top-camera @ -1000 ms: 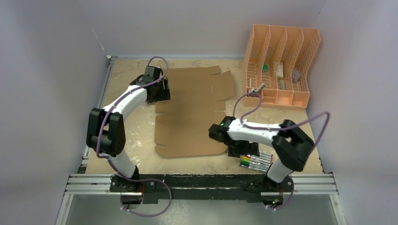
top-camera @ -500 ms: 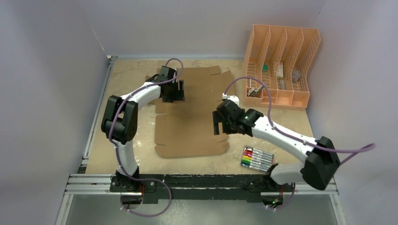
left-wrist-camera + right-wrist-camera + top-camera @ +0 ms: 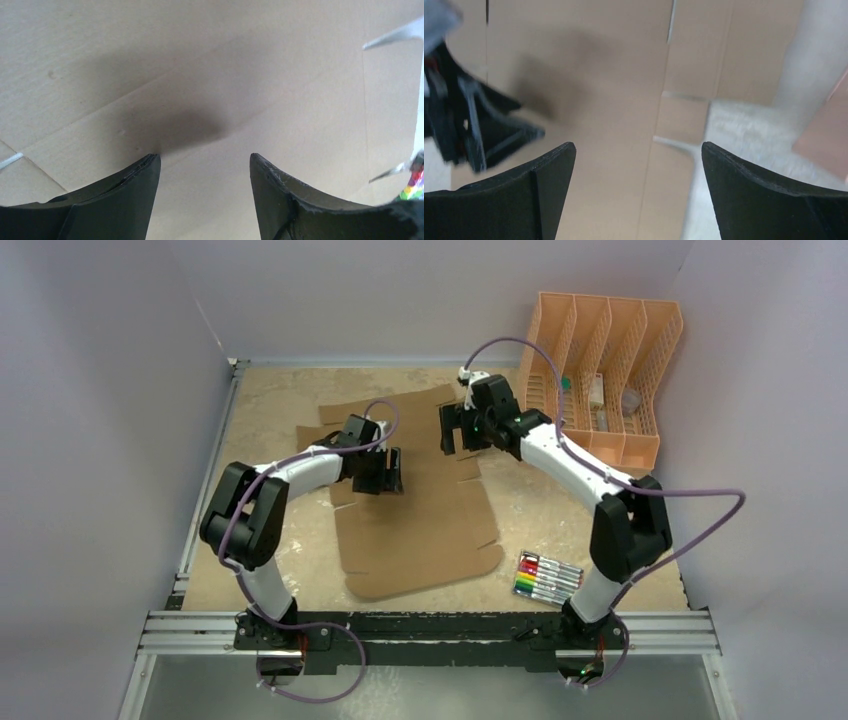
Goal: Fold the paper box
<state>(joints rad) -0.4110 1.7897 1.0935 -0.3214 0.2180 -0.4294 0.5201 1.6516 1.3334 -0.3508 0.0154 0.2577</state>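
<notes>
From above, the paper box (image 3: pixel 420 530) lies as a flat brown cardboard sheet in the middle of the table (image 3: pixel 270 400), its long side running from the upper centre of the frame down to the lower centre and turned slightly askew. The left gripper (image 3: pixel 386 470) sits over the sheet's upper left part, and the right gripper (image 3: pixel 455 430) is over its upper right edge. A peach organizer (image 3: pixel 600 380) stands at upper right and a pack of markers (image 3: pixel 545 578) lies at lower right, beside the sheet. In the left wrist view, two black fingers (image 3: pixel 135 200) stand moderately apart with nothing between them, low over creased cardboard that fills the frame; whether they touch it cannot be told. In the right wrist view, the fingers (image 3: pixel 549 190) are spread wide and empty above the sheet's slotted edge, with bare table on the right.
</notes>
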